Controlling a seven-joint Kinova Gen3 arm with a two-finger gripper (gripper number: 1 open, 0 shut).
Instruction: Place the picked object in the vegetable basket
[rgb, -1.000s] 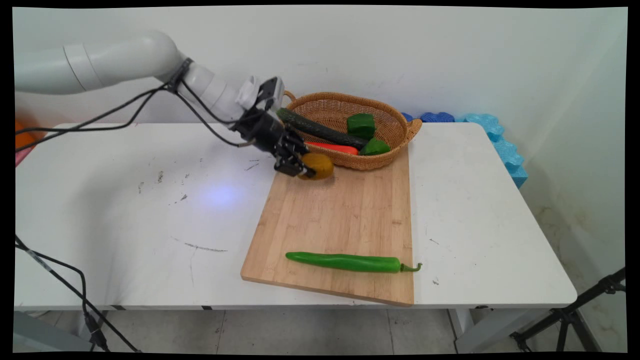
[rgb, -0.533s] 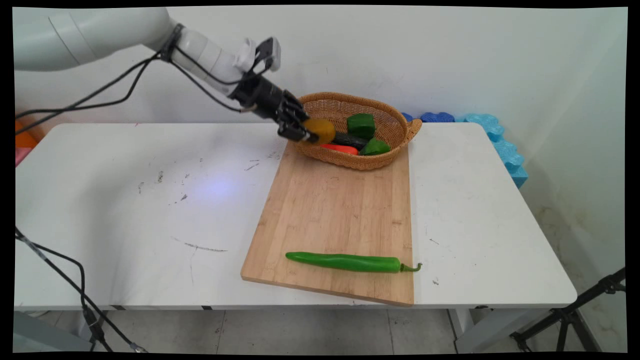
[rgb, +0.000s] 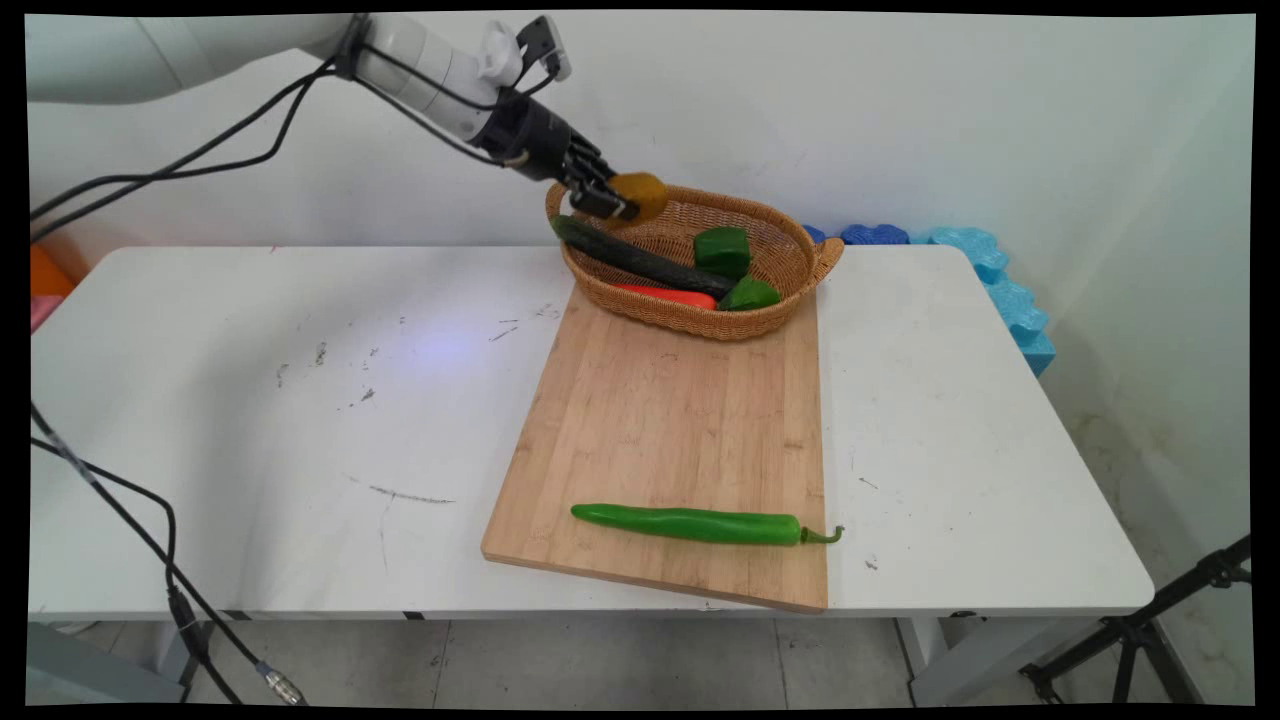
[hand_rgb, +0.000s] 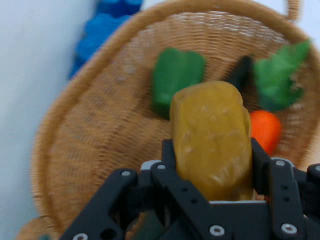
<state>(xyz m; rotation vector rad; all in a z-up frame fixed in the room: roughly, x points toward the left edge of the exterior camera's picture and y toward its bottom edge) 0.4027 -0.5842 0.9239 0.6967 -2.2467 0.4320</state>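
My claw (rgb: 622, 203) grips a yellow-brown lump (rgb: 642, 193), perhaps a potato, above the basket's (rgb: 790, 290) left rim, its long axis pointing along my fingers into the basket.

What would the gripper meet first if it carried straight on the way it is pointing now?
Probably the wicker basket's inside, near the green pepper; the gripper, clamping the yellow-brown potato, points down into it, though depth is unclear.

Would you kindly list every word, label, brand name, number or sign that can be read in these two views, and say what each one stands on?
None: no legible text shows in either view.
The hand, the yellow-brown potato it grips, the wicker basket, the cutting board and the green chili pepper bear no lettering.
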